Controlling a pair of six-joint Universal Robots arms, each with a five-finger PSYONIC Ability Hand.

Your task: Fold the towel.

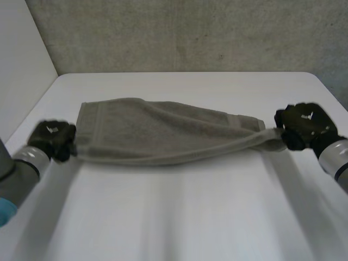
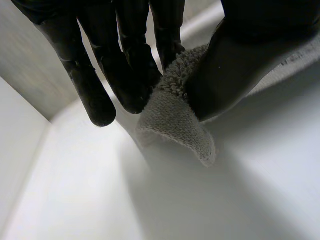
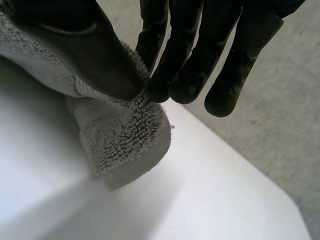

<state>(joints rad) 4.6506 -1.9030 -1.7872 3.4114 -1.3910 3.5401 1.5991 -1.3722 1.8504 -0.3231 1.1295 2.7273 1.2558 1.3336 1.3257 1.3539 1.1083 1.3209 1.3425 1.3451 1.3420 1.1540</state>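
Pinching the towel (image 1: 157, 133) are left hand (image 1: 51, 139) and right hand (image 1: 304, 124).

Looks like a bare test lab to me: plain white counter (image 1: 179, 217) against a rough grey wall (image 1: 190, 32), white side panel (image 1: 22, 54).

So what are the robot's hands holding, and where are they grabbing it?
Both hold the grey towel. The left hand pinches a corner at the towel's left end, and the right hand pinches a corner at its right end.

The white table (image 1: 179, 217) carries a grey towel (image 1: 152, 130) stretched crosswise.
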